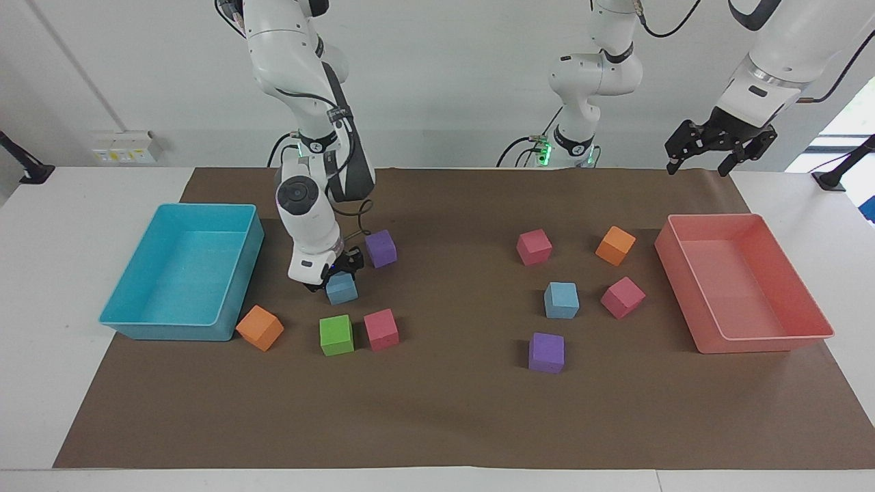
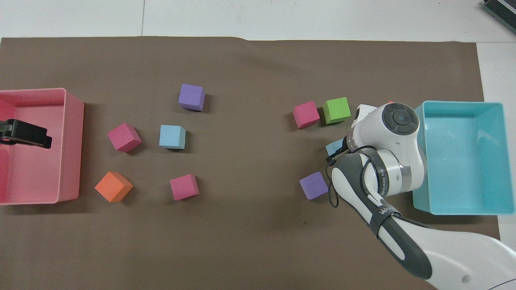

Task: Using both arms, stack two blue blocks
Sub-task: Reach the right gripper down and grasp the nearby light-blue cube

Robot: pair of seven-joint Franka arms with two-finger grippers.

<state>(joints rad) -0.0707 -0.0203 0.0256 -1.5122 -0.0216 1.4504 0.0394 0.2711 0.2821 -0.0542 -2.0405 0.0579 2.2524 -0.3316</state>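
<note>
One blue block rests on the brown mat beside the cyan tray; in the overhead view only a sliver of this blue block shows past the right arm's wrist. My right gripper is down at mat level, set around that block. The second blue block sits by itself toward the left arm's end, among other coloured cubes. My left gripper hangs open and empty high over the pink tray, waiting.
The cyan tray stands at the right arm's end, the pink tray at the left arm's end. A purple cube, green cube, pink cube and orange cube crowd the gripped-at block. Several more cubes surround the second blue block.
</note>
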